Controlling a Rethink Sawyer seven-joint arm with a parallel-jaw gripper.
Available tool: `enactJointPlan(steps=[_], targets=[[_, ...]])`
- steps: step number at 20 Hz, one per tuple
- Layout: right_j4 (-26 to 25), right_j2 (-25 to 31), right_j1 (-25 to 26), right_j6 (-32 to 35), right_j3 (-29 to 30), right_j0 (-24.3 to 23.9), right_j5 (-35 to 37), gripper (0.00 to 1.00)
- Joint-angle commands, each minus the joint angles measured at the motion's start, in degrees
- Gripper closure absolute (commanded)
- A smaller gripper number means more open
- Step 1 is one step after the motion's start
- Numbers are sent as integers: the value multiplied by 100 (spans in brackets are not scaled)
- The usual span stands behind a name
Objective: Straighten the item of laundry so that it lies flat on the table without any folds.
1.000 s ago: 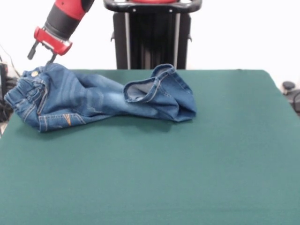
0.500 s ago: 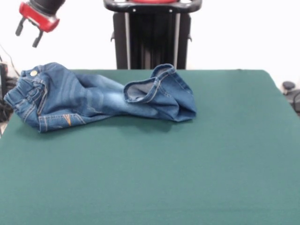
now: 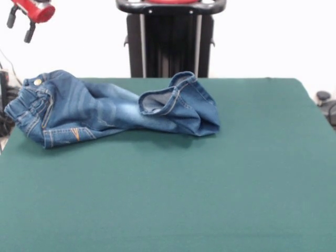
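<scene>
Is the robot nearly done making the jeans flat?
Not yet. The jeans lie stretched along the green table, but the leg end is folded back over itself. The gripper hangs open above, holding nothing. That leg needs unfolding and the bunched waist smoothing.

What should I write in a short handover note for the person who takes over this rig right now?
Pincer: open, empty, raised above the table's left far corner, clear of the jeans.
Jeans: on the far left part of the green table, waistband at the left edge, legs pointing right.
Done: nothing finished; the jeans are not flat.
Left: the leg ends are folded back and bunched, one cuff standing open. Unfold the legs and smooth the cloth flat.
</scene>
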Motion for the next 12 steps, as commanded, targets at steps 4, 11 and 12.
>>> enactJointPlan(steps=[4, 11, 12], targets=[[923, 2503, -53, -305, 855, -236, 611, 0], [1492, 2440, 37, 324, 719, 312, 904, 0], [1566, 2419, 13, 378, 706, 404, 967, 0]])
